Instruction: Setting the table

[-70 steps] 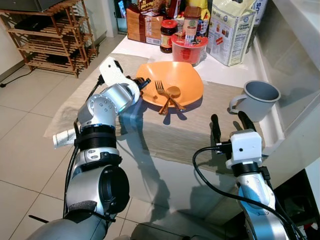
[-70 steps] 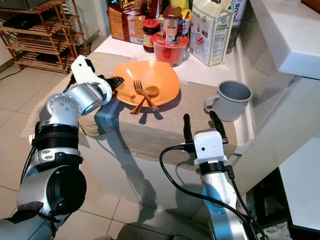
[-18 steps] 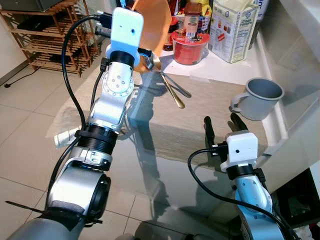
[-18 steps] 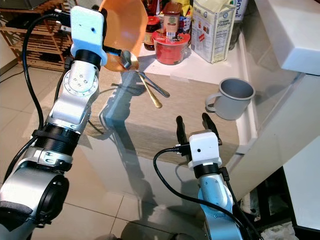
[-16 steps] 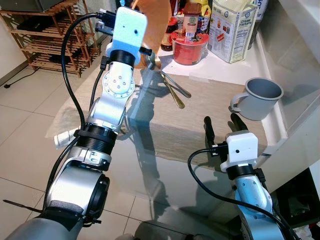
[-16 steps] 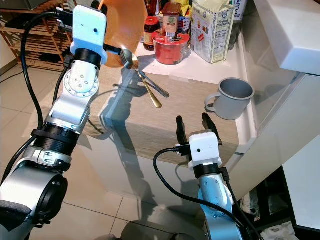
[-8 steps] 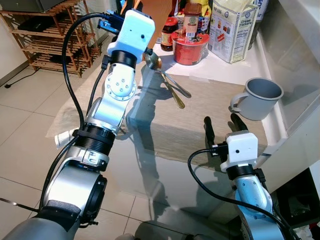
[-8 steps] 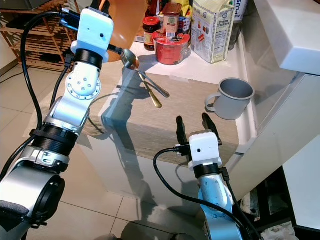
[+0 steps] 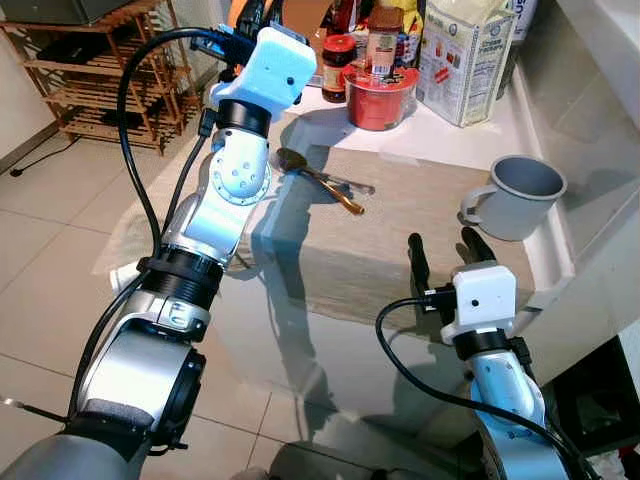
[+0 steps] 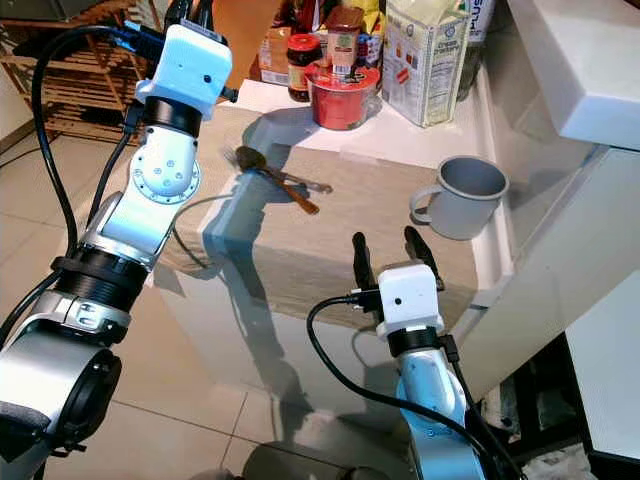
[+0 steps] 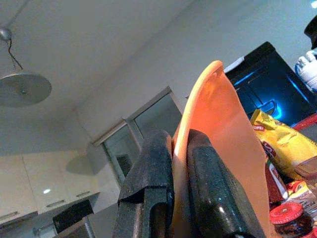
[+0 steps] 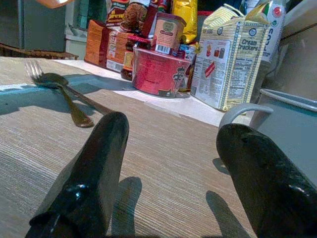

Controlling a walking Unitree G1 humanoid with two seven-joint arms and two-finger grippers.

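Orange plate (image 11: pixel 218 148) is up in the air right now, pinched on its edge by my left hand (image 11: pixel 173 193). In the wrist cam both black fingers (image 11: pixel 148 188) are pressed flat against the rim, one on each face, and the plate stands nearly on edge above them. In the head cam that arm is raised high over the far left corner of the bench (image 9: pixel 400 250), with just a sliver of orange (image 9: pixel 234 10) visible at the top of the frame beside the white wrist housing.

The spoon (image 9: pixel 300 165) and fork (image 9: pixel 345 186) are lying down on the beige runner (image 9: pixel 420 225), crossed over each other, spoon bowl toward the left. From the right wrist cam the fork tines (image 12: pixel 33 68) sit right by the spoon bowl.

My right hand (image 9: pixel 450 250) is hovering low over the near edge of the runner, fingers spread wide, nothing between them. The grey mug (image 9: pixel 515 195) is just beyond it to the right, handle facing left.

Back of the bench is crowded: red tub (image 9: pixel 378 97), a jar with a red lid (image 9: pixel 338 68), a cream crackers carton (image 9: pixel 465 60), some snack bags. Wooden rack (image 9: pixel 100 70) on the tile floor off to the left.
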